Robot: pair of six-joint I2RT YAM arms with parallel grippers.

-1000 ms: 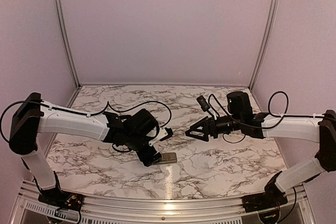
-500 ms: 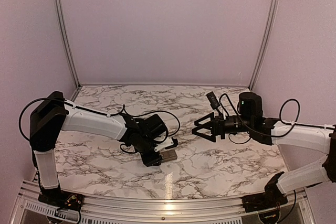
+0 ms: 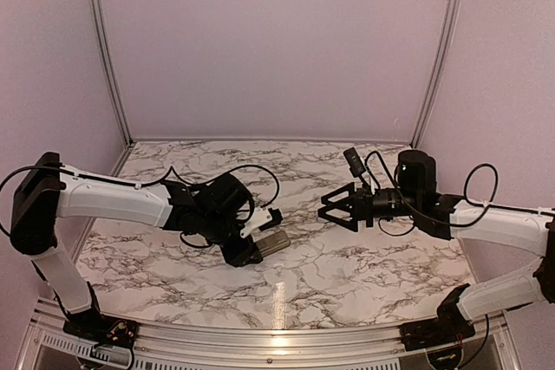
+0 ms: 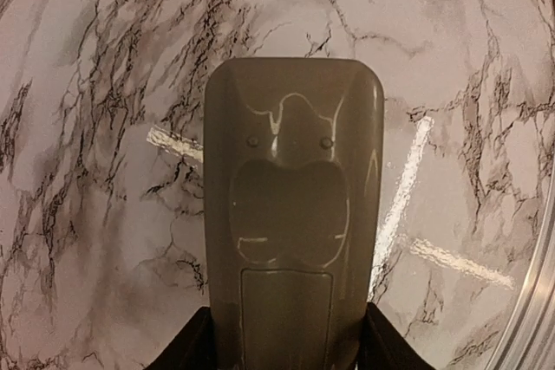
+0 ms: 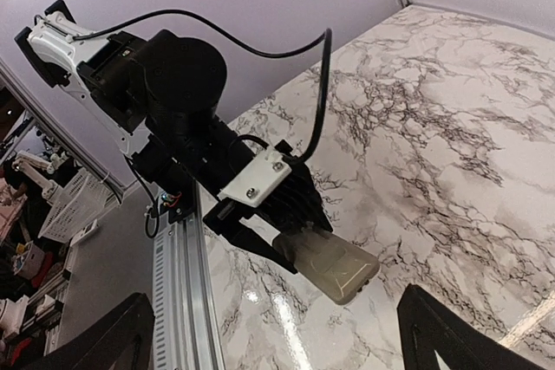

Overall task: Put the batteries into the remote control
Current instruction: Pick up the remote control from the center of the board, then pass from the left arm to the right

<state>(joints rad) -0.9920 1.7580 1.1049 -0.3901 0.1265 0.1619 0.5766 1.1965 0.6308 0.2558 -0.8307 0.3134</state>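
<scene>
My left gripper (image 3: 257,249) is shut on one end of the remote control (image 3: 272,243), held a little above the marble table with its grey-tan back up. In the left wrist view the remote control (image 4: 292,205) fills the middle, its battery cover panel in place between my fingers (image 4: 182,348). In the right wrist view the remote control (image 5: 334,268) sticks out from the left gripper (image 5: 290,244). My right gripper (image 3: 332,211) is open and empty, in the air to the right of the remote, pointing at it. No batteries show in any view.
The marble table (image 3: 347,275) has an aluminium rail (image 3: 277,335) along its near edge, also seen in the right wrist view (image 5: 178,301). Purple walls stand behind and at both sides. Cables loop over both arms.
My left gripper has lifted the remote slightly and turned it, moving up and a little left. My right gripper has shifted right, away from the remote, and stays open.
</scene>
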